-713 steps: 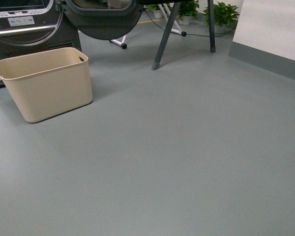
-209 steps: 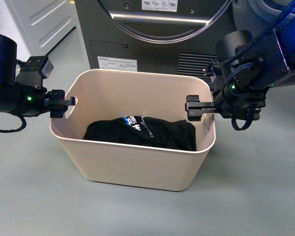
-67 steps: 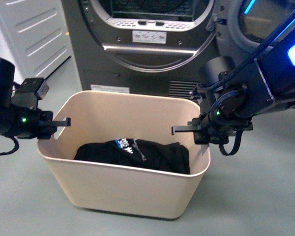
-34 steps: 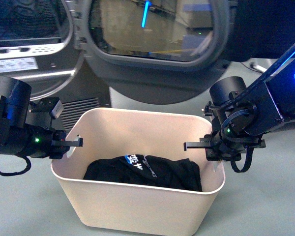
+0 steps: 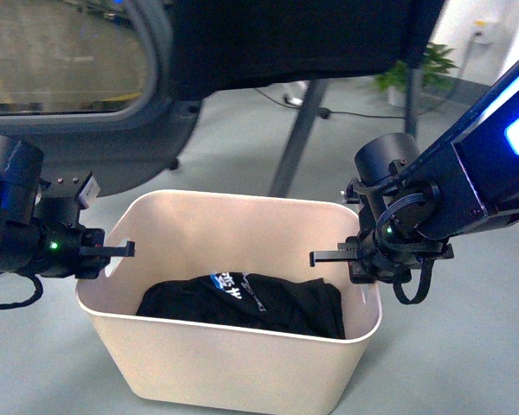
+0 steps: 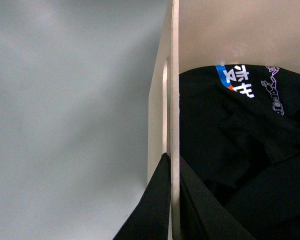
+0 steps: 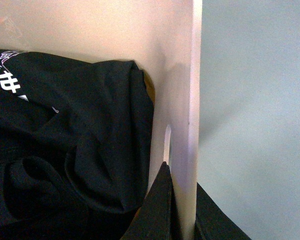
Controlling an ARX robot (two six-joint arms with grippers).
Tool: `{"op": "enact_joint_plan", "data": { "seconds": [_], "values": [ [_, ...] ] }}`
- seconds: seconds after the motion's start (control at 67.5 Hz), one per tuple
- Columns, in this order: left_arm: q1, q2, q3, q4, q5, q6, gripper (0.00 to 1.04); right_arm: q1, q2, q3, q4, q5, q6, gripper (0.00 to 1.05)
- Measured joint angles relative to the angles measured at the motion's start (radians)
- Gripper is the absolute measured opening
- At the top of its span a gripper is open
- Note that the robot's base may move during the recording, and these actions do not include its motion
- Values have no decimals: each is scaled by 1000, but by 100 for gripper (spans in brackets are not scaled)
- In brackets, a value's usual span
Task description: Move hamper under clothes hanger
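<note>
The beige hamper (image 5: 233, 363) hangs between my two arms with a black garment with a blue and white print (image 5: 242, 303) inside. My left gripper (image 5: 108, 252) is shut on the hamper's left short wall (image 6: 174, 100) at the handle slot. My right gripper (image 5: 359, 255) is shut on the right short wall (image 7: 190, 100) beside its slot. Two slanted dark grey legs of the clothes hanger (image 5: 298, 134) stand on the floor behind the hamper, the second leg (image 5: 413, 91) further right.
The dryer's open round door (image 5: 60, 69) and dark body fill the upper left. A potted plant (image 5: 428, 65) and a cable lie by the far wall. Grey floor (image 5: 467, 346) stretches to the right and front.
The view has swung right with the hamper still held by both grippers. The dryer door has slid to the left and the hanger's legs have come into view behind the hamper.
</note>
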Motion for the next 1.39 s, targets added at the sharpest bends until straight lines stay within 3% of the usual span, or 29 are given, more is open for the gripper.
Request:
{"op": "enact_joint_plan", "data": {
  "seconds": [0.874,1.126,1.393],
  "values": [
    [-2,-4,0,0,4,0,4,-5,-1,-1,0,-2,0,3],
    [-38,-4,1,0,23,0,4,-39,-1,-2,0,15,-1,3],
    [11,-4,0,0,-6,0,4,14,-1,-2,0,-14,-1,3]
  ]
}}
